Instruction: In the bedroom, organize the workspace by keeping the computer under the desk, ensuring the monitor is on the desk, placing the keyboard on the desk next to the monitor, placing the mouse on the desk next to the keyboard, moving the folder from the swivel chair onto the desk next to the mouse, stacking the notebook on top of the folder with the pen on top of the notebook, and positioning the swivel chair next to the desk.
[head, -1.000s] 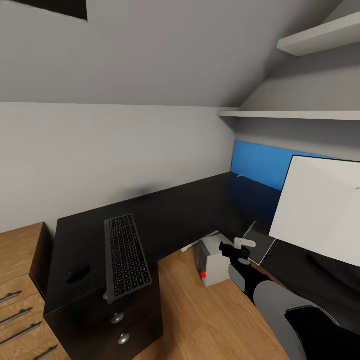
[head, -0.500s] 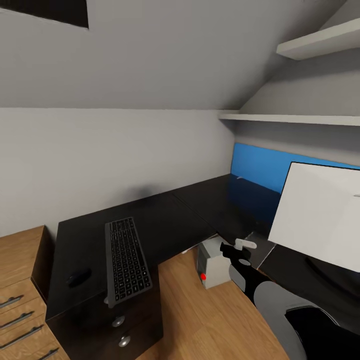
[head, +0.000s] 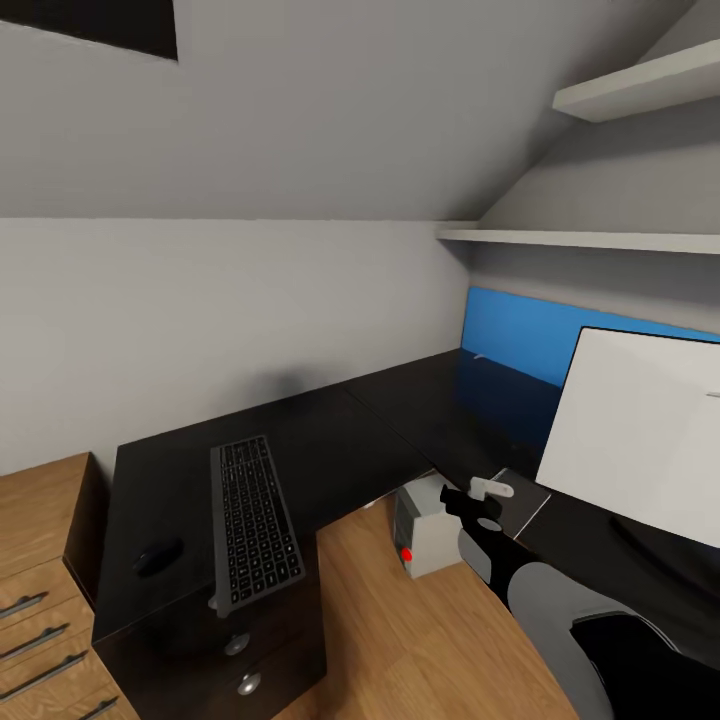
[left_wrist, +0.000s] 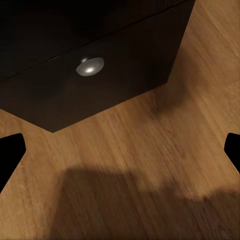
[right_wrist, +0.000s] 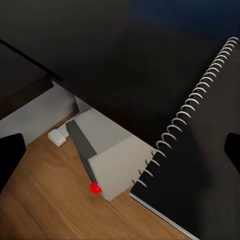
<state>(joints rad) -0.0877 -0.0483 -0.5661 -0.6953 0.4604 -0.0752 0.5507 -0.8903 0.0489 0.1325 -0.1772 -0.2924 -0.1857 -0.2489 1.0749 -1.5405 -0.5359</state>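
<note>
As you look down on the desk (head: 330, 440): one L-shaped black top, and it carries the keyboard, mouse, monitor and notebook.
Keyboard (head: 252, 522): one, on the left wing, its near end at the front edge.
Mouse (head: 158, 558): one, just beside the keyboard on its left.
Monitor (head: 640, 440): one, on the right wing, white back towards you.
Computer (head: 428, 528): one, on the floor under the desk's inner corner.
Knobs: your head view counts two (head: 237, 643), the left wrist view just one (left_wrist: 90, 66), above wooden floor (left_wrist: 150, 150).
Notebook (right_wrist: 200, 165): one; the right wrist view shows its spiral binding, the head view a dark slab beside the monitor.
Left gripper (left_wrist: 122, 150): released, fingertips wide apart over the floor.
Right gripper (right_wrist: 120, 150): released too, holding nothing, above the computer and notebook edge.
</note>
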